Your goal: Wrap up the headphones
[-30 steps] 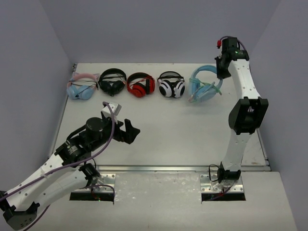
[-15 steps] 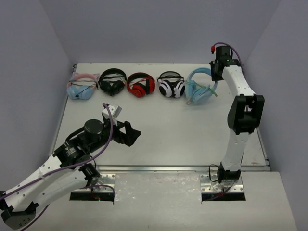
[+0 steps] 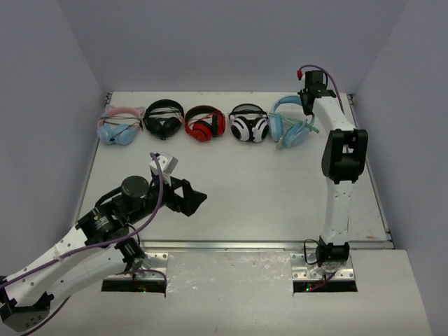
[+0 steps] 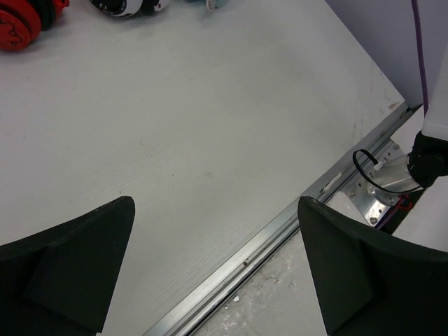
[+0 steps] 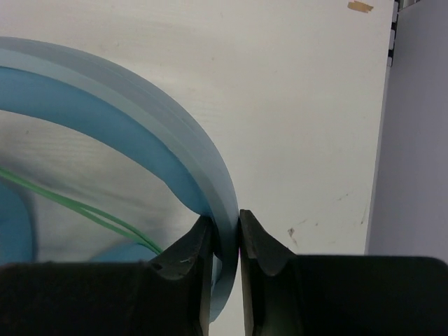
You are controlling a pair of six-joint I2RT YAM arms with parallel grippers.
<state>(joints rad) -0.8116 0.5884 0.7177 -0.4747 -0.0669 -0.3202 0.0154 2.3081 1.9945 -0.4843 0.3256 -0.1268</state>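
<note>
The bench [image 3: 280, 189] carries a row of headsets along its 12 o'clock edge. The headphones [image 3: 290, 127] are at the 1 o'clock end, just beside the white-and-black pair [image 3: 250, 127]. The right tool [image 3: 307, 105] is pinched narrow on the headband [image 5: 105, 98].

Risk: the smooth band may slip from this thin grip, or swing into the neighbouring pair.

The left tool [image 4: 217, 238] is spread wide at 7 o'clock, holding nothing. The loose cable [image 5: 70, 203] may snag.
</note>
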